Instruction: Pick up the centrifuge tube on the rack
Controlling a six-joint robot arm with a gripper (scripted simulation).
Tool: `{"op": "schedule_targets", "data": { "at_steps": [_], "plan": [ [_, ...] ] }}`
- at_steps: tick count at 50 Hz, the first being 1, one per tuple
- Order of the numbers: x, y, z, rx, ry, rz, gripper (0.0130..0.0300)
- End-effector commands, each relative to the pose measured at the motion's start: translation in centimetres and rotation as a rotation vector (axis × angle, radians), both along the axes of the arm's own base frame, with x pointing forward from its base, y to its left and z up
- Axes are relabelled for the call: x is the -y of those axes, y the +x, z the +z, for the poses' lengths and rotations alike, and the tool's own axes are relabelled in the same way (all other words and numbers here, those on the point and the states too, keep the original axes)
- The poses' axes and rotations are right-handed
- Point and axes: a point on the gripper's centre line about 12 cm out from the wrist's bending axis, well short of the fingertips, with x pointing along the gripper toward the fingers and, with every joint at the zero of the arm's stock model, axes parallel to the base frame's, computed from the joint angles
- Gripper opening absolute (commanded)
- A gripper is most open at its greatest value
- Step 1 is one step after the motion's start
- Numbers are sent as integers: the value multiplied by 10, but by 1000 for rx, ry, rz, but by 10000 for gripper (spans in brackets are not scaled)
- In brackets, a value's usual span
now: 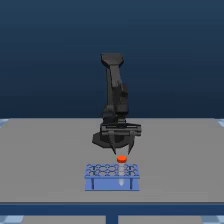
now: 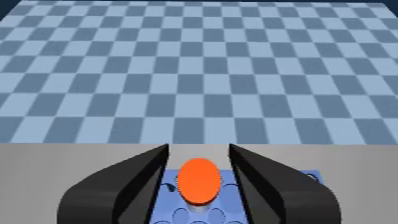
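Overhead, jaws straddling centrifuge tube (image 2: pixel 199 181) cap, tube body hidden, rack (image 1: pixel 112 178) cropped.

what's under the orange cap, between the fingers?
The round orange-red cap tops the pale translucent centrifuge tube, standing in the light-blue holed rack. Its lower end is visible inside the rack.

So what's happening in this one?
A single robot arm is going for the centrifuge tube standing in the light-blue rack on the grey table. Its gripper hangs open just above the tube's orange cap; in the wrist view the cap sits between the two fingers, with a gap on each side. Nothing is gripped yet, and the tube is in the rack.
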Motion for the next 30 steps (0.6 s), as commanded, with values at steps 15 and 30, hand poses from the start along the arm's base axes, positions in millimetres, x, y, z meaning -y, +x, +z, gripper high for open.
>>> {"op": "schedule_targets", "data": {
  "at_steps": [15,30],
  "plan": [
    [0,-1,-7,1,5,-3,300],
    [0,-1,-17,1,5,-3,300]
  ]
}}
